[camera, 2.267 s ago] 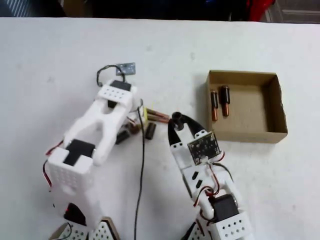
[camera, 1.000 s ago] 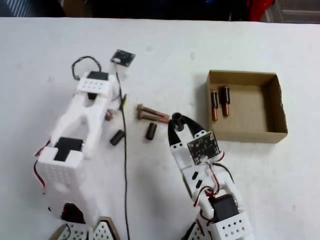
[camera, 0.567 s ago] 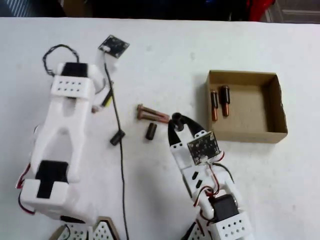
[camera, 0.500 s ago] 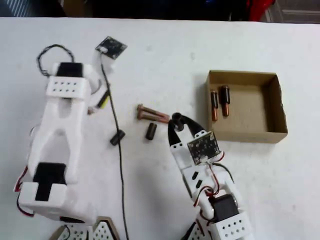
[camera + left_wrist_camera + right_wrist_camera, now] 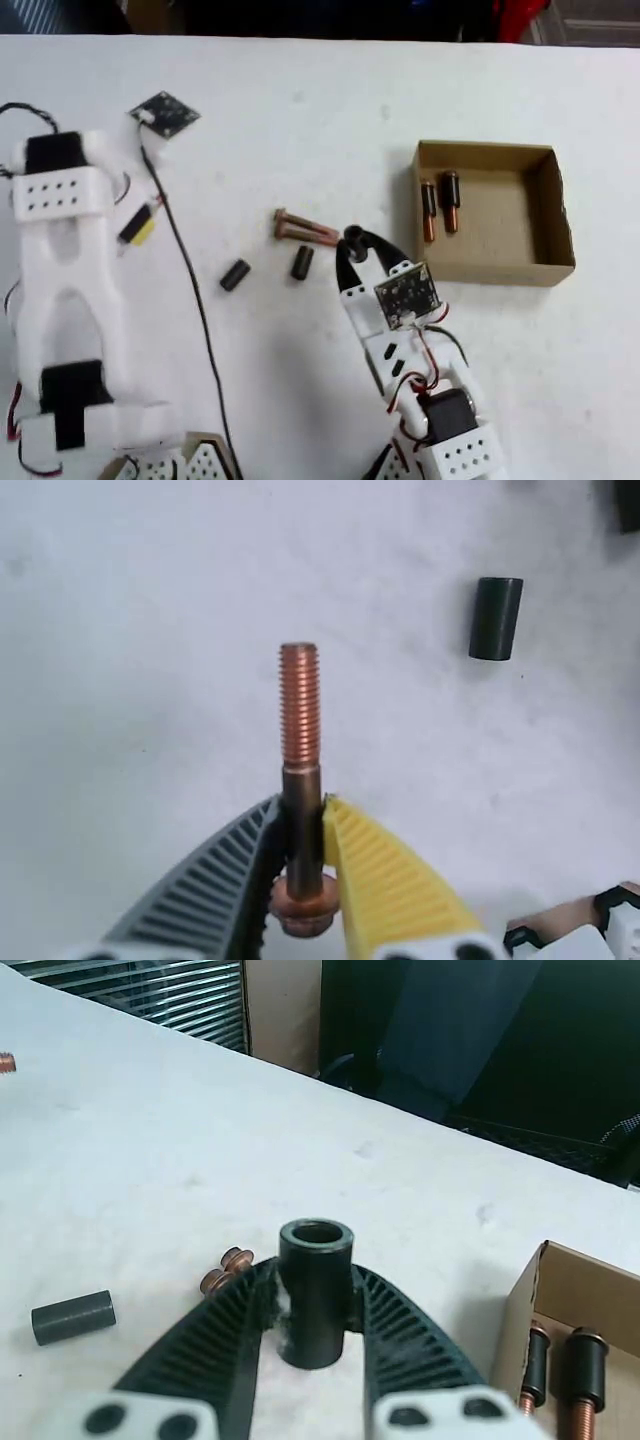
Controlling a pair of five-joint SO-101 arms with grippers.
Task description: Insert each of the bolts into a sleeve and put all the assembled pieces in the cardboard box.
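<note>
The left hand (image 5: 300, 815) is clamped on a copper bolt (image 5: 299, 720). It grips the smooth shank just above the flanged head, and the threaded end sticks out past the fingertips over the counter (image 5: 120, 630). The right hand (image 5: 315, 1275) is closed around a black sleeve (image 5: 316, 1260), held upright with its open bore facing up. Seen from above, this hand sits near the left side of the box (image 5: 495, 268), not touching it. Two spare bolts (image 5: 310, 233) lie side by side on the counter just beside the right hand's tips. Two loose sleeves (image 5: 235, 275) lie nearby, one close to the right hand and the other farther left. Inside the box, near its left wall, two assembled pieces (image 5: 428, 210) lie side by side. The left arm (image 5: 60, 290) stands at the counter's far left, well apart from the rest.
</note>
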